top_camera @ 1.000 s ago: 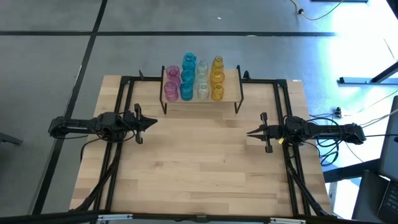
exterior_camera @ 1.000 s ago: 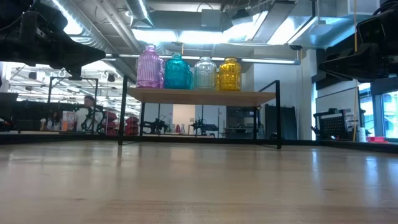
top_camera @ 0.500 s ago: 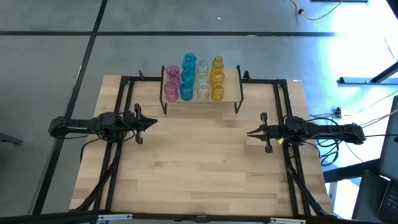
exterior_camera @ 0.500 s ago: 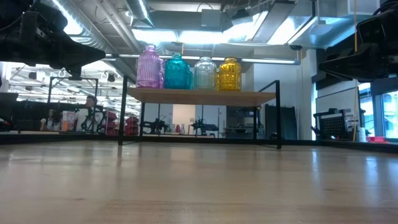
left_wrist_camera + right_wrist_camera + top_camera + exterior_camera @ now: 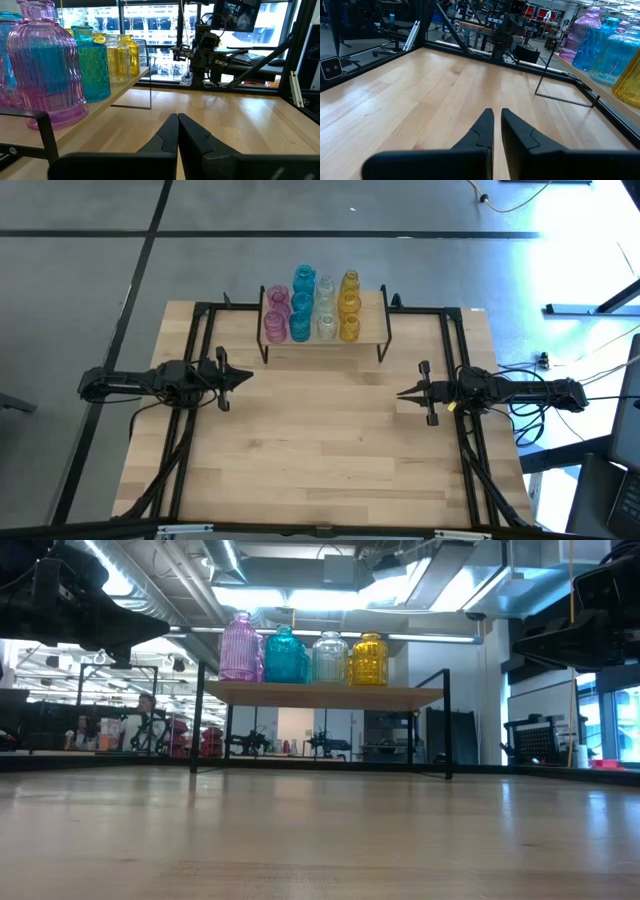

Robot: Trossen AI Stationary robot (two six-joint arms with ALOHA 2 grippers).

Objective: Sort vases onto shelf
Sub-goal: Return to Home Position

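The vases (image 5: pixel 312 306) stand upright in rows of pink, teal, clear and amber on the shelf's light-wood top board (image 5: pixel 371 320) at the table's far middle; the low view shows a pink (image 5: pixel 240 648), a teal (image 5: pixel 285 655), a clear (image 5: pixel 329 657) and an amber one (image 5: pixel 369 659) in front. My left gripper (image 5: pixel 251 377) hovers shut and empty over the table's left side, pointing right. My right gripper (image 5: pixel 399 393) hovers shut and empty over the right side, pointing left. The nearest pink vase (image 5: pixel 46 62) stands at the left of the left wrist view.
A black metal frame (image 5: pixel 205 340) runs along the table's left, right and far edges. The shelf's thin black legs (image 5: pixel 447 725) stand on the tabletop. Bare wood (image 5: pixel 320 440) stretches between the two grippers and toward the near edge.
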